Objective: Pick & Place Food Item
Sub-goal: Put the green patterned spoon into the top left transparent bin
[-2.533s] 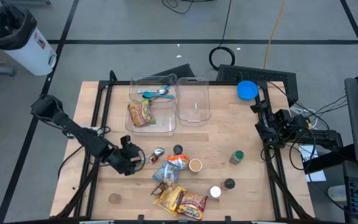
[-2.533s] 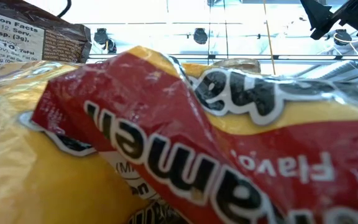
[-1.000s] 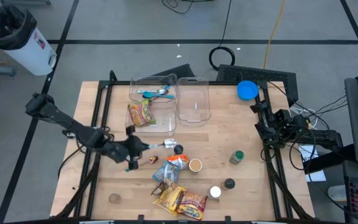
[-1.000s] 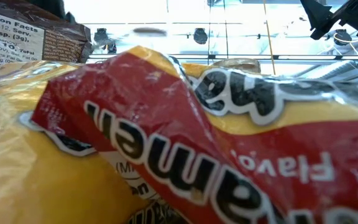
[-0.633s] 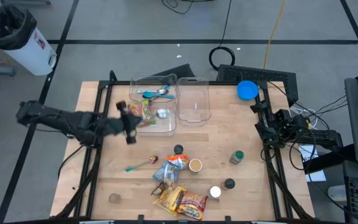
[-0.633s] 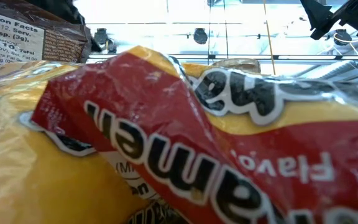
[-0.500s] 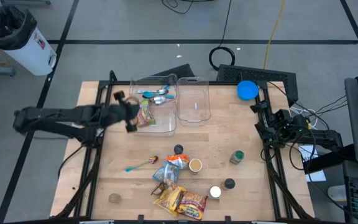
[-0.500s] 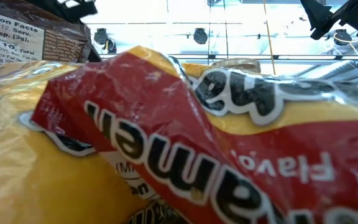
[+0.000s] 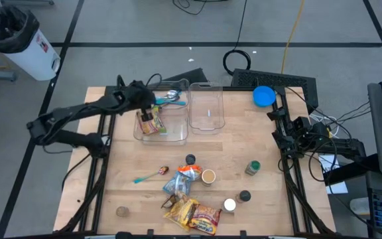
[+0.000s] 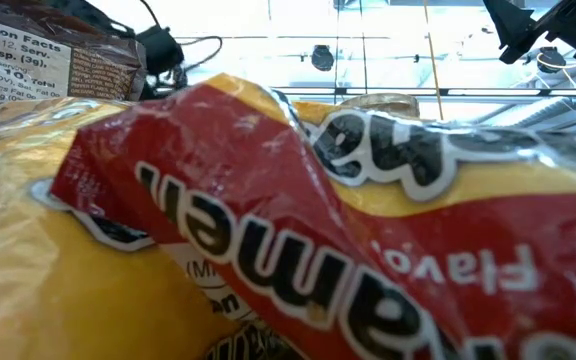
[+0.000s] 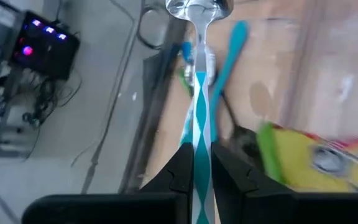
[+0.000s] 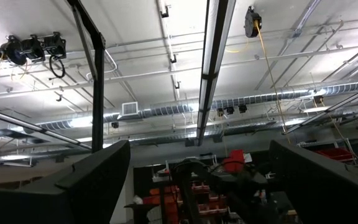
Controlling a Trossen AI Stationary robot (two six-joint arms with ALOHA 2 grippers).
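Two bins sat side by side at the table's (image 9: 244,143) 12 o'clock edge, the left bin (image 9: 162,113) holding a snack packet (image 9: 151,122) plus spoons (image 9: 171,97) (up at its far end), the right bin (image 9: 206,106) at its 3 o'clock. Toward 6 o'clock lay a clump of packets (image 9: 190,212), a lone spoon (image 9: 148,176) at its 10 o'clock, small jars (image 9: 252,167) off at 2 o'clock.
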